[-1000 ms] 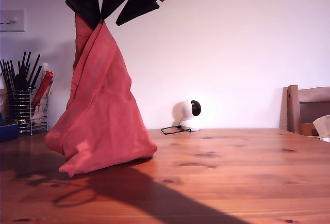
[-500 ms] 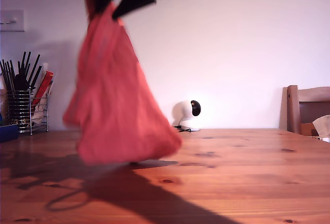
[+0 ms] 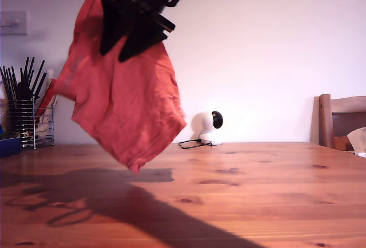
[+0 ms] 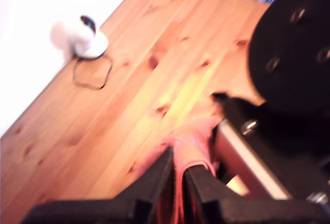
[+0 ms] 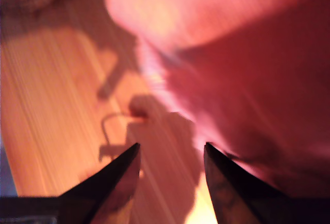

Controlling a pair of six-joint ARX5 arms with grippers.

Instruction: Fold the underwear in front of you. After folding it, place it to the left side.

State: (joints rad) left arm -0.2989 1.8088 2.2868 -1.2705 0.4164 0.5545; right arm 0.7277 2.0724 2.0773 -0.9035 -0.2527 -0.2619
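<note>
My first end effector (image 4: 178, 175) pinches the underwear (image 3: 128, 105) aloft, clear of the bench (image 3: 257, 196) (toward the exterior view's left). My second end effector (image 5: 170, 170) gapes, seemingly empty amid blur.

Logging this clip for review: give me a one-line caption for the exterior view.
Coral-red underwear hangs clear of the wooden table, held aloft by black arms at the view's top.
</note>
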